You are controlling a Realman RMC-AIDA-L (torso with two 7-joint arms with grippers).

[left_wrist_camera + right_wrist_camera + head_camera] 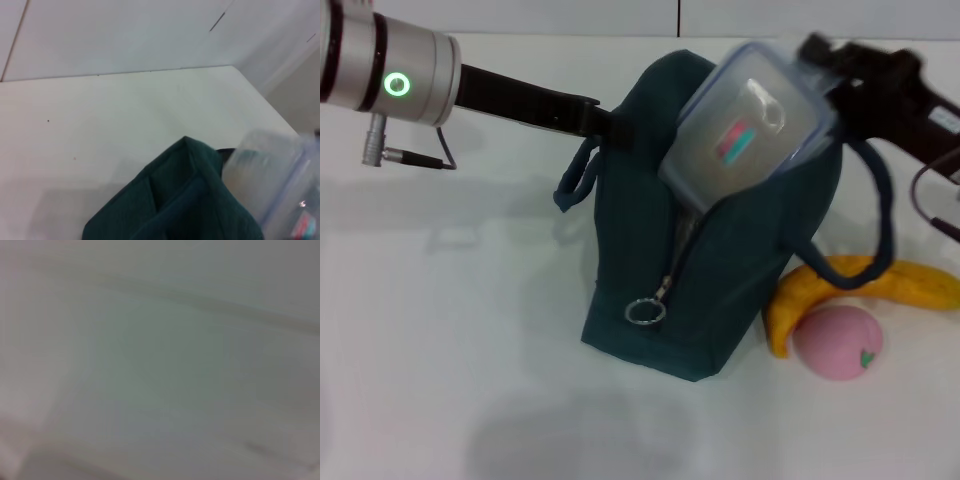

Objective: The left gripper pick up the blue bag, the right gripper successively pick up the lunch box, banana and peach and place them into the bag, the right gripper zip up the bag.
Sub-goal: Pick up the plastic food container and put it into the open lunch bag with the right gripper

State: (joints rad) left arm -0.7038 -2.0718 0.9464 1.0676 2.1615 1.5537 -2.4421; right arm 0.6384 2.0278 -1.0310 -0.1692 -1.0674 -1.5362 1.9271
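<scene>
- Over the bag's open top, the right hand (828, 72) grips the far end of the lunch box (750, 115), which hangs tilted with its lower corner already dipping into the opening.
- At the bag's far left upper edge, the left hand (605, 122) is clamped on the fabric of the blue bag (650, 260) and holds that side up; the left wrist view shows the same raised corner (185, 195) with the box (272, 180) just beside it.
- To do this step well, I would keep the box's long side in line with the zipper slot and lower it corner first, easing it flatter as it sinks, so the lid rim does not catch on the fabric edge.
- The left hand should keep the mouth stretched wide and steady; if that side sags, the box is likely to ride on the rim instead of dropping in.
- Let go only once the box rests inside, not while it hangs.
- Watch the near loop handle, which drapes over the banana (865, 290) and could tangle with the arm.
- Count: one bag, standing on the white surface (440, 330), with one metal ring pull (645, 311) hanging at its near end; one lunch box; one banana lying just right of the bag; one peach (838, 343) touching the banana's near side.
- Two hands are at work.
</scene>
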